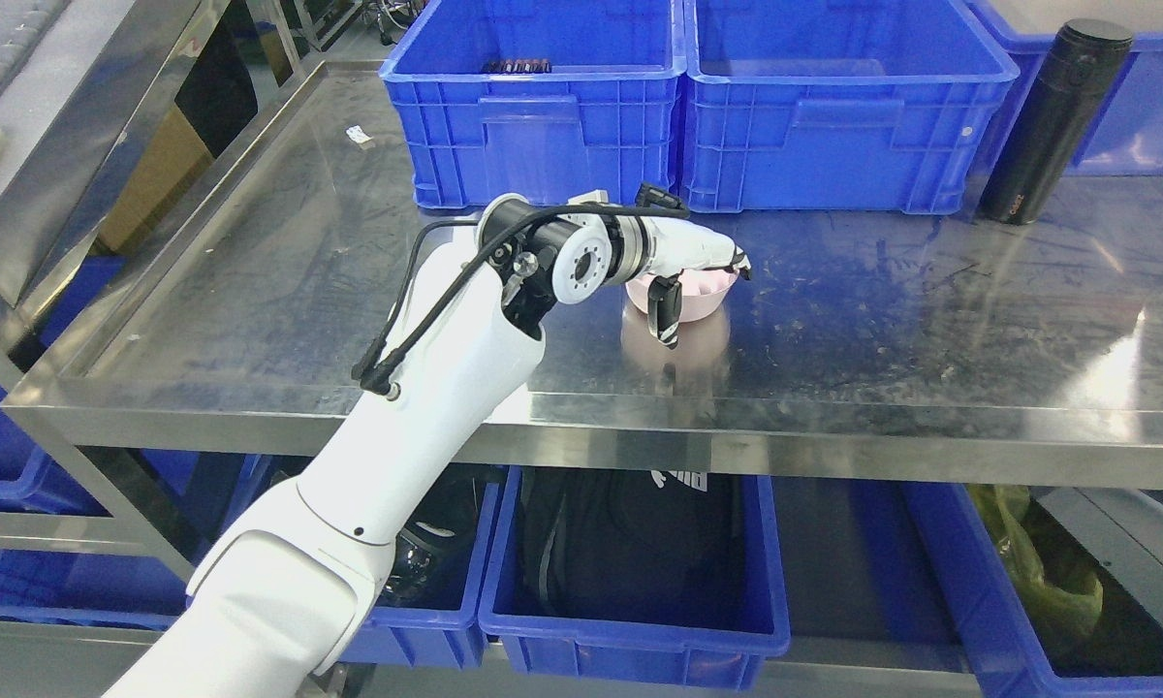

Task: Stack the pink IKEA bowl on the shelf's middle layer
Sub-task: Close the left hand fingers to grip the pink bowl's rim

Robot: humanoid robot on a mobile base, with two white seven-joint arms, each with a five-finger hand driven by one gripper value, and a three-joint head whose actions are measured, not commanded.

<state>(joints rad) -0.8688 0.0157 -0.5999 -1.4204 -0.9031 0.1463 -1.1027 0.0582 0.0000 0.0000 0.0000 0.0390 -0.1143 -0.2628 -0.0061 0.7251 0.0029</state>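
Note:
A pink bowl (709, 294) stands upright on the steel shelf layer (882, 320), near its middle, in front of the blue crates. My left hand (702, 306) reaches in from the lower left and sits over the bowl. Its thumb (665, 315) hangs down against the bowl's near left wall and its fingers (727, 260) lie across the rim to the far side, but the hand is not yet closed on the bowl. The bowl's base rests on the shelf, with its reflection below it. The right arm does not show.
Two blue crates (533, 107) (833, 107) stand at the back of the shelf. A tall black flask (1052, 121) stands at the back right. Blue bins (640, 572) with dark items sit on the layer below. A steel frame post (87, 165) rises at the left.

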